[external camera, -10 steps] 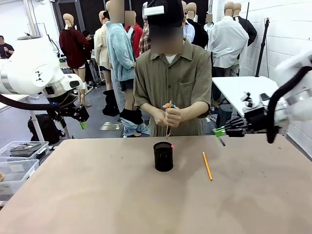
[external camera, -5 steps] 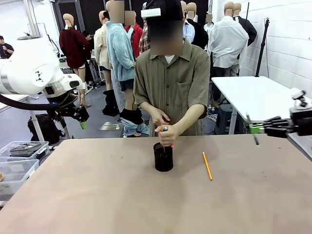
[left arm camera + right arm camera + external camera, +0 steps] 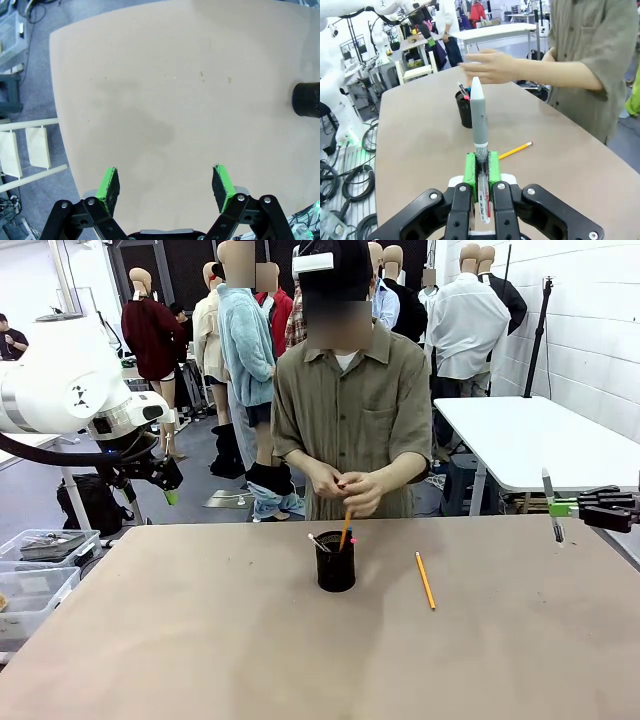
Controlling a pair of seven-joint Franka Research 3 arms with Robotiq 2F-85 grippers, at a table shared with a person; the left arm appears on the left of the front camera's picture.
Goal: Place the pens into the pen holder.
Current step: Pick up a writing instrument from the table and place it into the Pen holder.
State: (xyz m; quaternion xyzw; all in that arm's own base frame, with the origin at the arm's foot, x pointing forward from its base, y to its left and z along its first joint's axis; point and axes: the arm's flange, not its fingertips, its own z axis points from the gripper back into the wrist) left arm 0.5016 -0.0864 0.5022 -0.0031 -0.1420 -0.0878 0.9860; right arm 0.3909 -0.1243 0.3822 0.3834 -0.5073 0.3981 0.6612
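Note:
The black mesh pen holder (image 3: 335, 561) stands mid-table with several pens sticking out, also seen as the holder (image 3: 464, 109) and at the edge as the holder (image 3: 308, 99). The person's hands (image 3: 352, 490) hover just above it, over an orange pencil (image 3: 345, 528) leaning in the cup. An orange-yellow pencil (image 3: 426, 580) lies on the table to its right, the same pencil (image 3: 515, 150) in the right wrist view. My right gripper (image 3: 556, 508) at the far right is shut on a grey pen (image 3: 480, 120). My left gripper (image 3: 165, 185) is open, high off the table's left side.
Clear plastic bins (image 3: 40, 570) sit beside the table's left edge. A white table (image 3: 520, 435) stands behind at the right. White chairs (image 3: 27, 150) are on the floor below my left gripper. People and another arm are in the background.
My right gripper has pulled back to the right with the grey pen. The person lowered a bundle of pens into the holder and now holds hands just above it. Left arm is still.

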